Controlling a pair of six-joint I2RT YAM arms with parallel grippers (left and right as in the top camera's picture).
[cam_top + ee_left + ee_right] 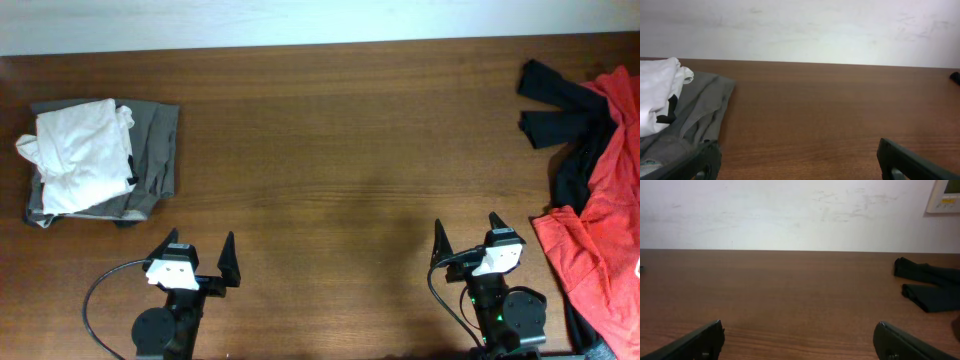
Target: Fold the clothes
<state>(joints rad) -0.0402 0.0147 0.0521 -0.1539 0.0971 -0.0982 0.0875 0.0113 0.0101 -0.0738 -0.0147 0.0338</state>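
Observation:
A folded white garment [75, 155] lies on a folded grey garment [150, 160] at the table's left; both show in the left wrist view, white [655, 95] on grey [700, 110]. A loose pile at the right edge holds a black garment [560, 110] and a red garment [600, 220]; the black one shows in the right wrist view [930, 285]. My left gripper [197, 258] [797, 160] is open and empty at the front left. My right gripper [468, 240] [797, 340] is open and empty at the front right.
The brown wooden table [340, 150] ends at a white wall [790, 215] at the back. A beige wall panel [946, 195] hangs at the upper right. Black cables [100, 300] run from both arm bases at the front edge.

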